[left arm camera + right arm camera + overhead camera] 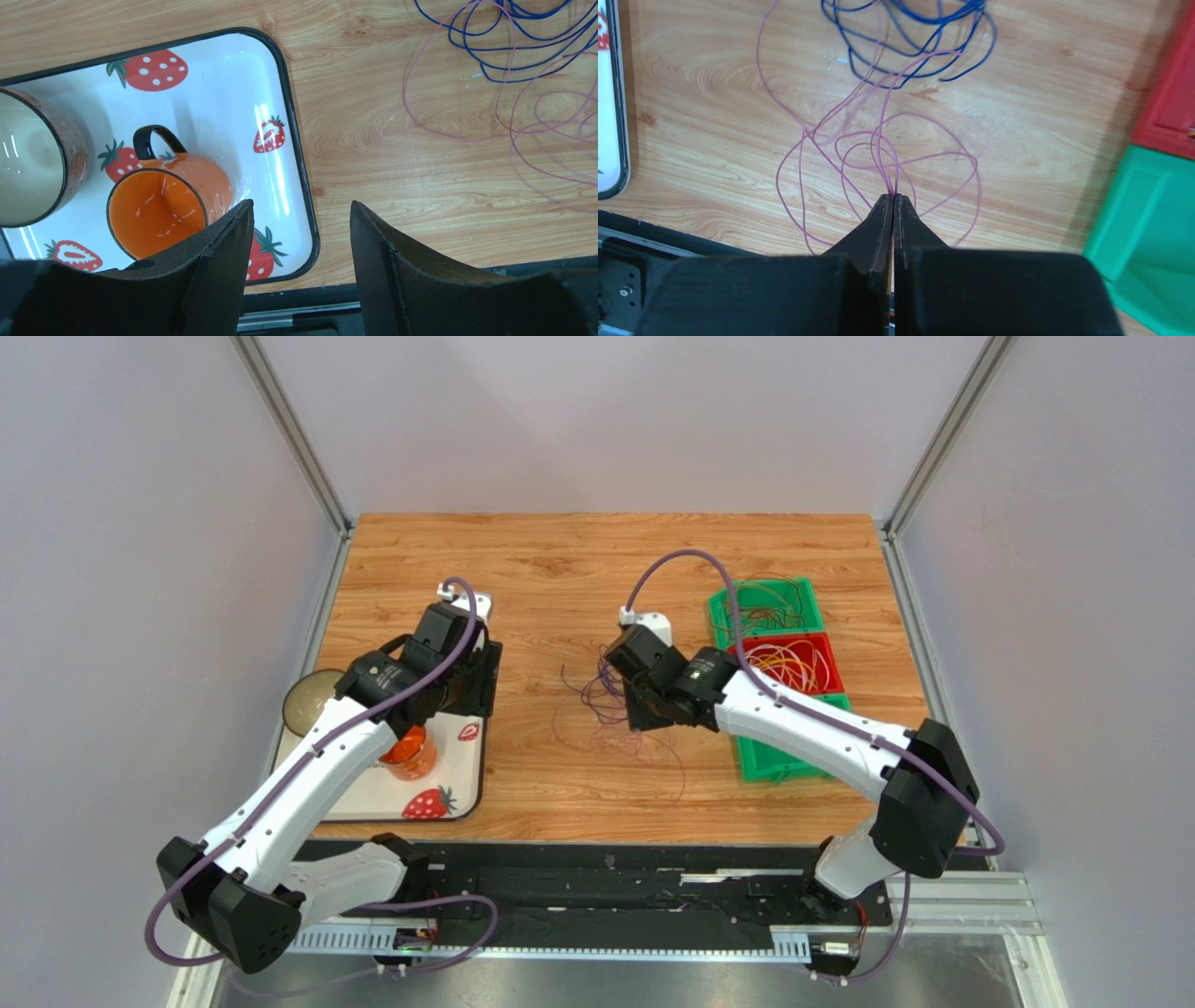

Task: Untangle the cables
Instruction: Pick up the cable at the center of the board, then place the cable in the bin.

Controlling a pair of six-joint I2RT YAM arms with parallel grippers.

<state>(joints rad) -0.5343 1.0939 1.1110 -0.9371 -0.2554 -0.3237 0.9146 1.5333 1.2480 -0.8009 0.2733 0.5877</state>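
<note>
Pink cable [889,183] is pinched in the closed right claw [893,199], not yet freed from blue cable [906,49]; left claw [302,206] is held spread, empty.

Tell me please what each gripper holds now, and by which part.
The right gripper pinches the purple cable at the spot where several of its loops come together. The left gripper is open and holds nothing.

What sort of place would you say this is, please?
Probably a robot lab test cell: a wooden table walled by plain grey panels, a left arm and right arm mounted at its edge, coloured bins.
</note>
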